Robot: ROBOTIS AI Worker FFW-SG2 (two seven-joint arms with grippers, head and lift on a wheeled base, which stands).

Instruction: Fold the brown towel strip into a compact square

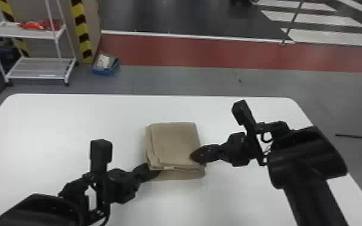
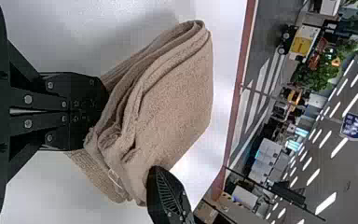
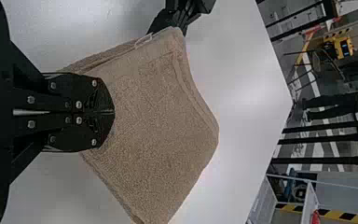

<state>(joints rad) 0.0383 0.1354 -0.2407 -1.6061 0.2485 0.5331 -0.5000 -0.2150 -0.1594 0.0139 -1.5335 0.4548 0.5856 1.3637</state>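
Late folding, likely squaring: left end effector (image 1: 154, 172) closed at towel (image 1: 174, 141)'s near-left edge, right end effector (image 1: 196, 156) closed atop near-right; next, press flat.

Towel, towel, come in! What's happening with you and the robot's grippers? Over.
Left gripper shut, at near-left corner of towel. Right gripper shut, over near-right corner. Towel folded thick on table. Nothing else in the way.
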